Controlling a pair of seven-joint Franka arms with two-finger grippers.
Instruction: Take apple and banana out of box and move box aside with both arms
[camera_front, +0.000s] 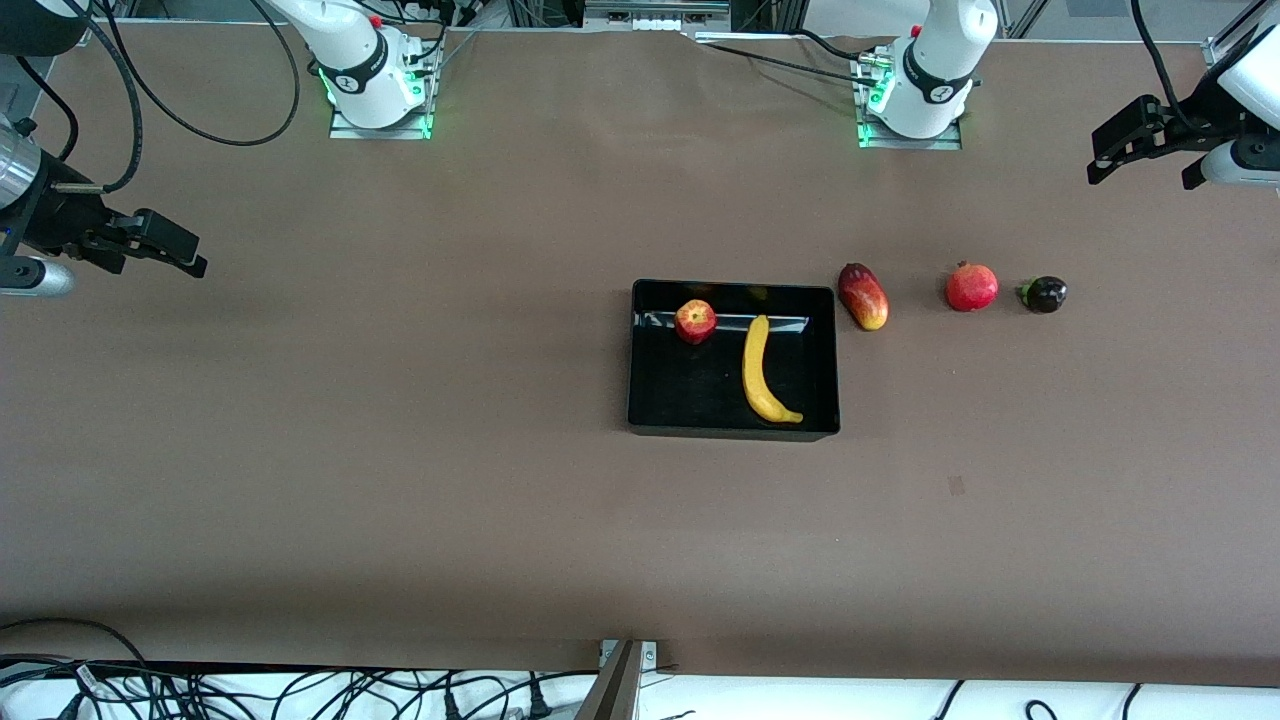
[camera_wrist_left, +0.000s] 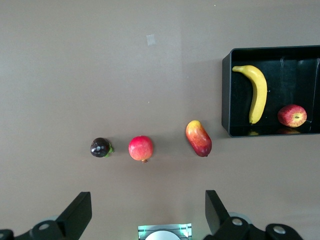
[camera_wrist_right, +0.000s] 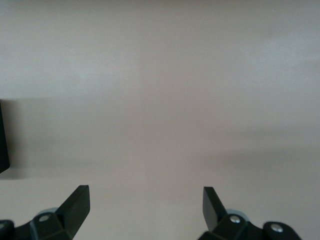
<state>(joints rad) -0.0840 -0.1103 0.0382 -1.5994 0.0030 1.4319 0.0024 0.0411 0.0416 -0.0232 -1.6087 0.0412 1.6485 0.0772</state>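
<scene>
**Two fruits still in the box, nothing picked yet**

Both are sitting in the box (camera_front: 734, 358) mid-counter. The apple (camera_front: 695, 322) is up by the wall nearest the robot bases; the banana (camera_front: 765, 372) lies beside it, toward the left arm's end, and runs down to the wall nearest the front camera.

Handling guesses: the apple looks light, hard and a bit slick — I'd pinch it across its widest part, from above. The banana is long and curved, so I'd grab its middle across the narrow width, or it'll probably swing. The box is glossy, stiff and low-walled, so one claw on each short wall seems the way.

Looks: the apple is red with yellow streaks, the banana is yellow with a darker tip, and the box is shiny black.

Left claw (camera_front: 1122, 150) and right claw (camera_front: 165, 245) both hang wide and empty over bare counter (camera_front: 400, 450) at opposite ends, waiting.
</scene>
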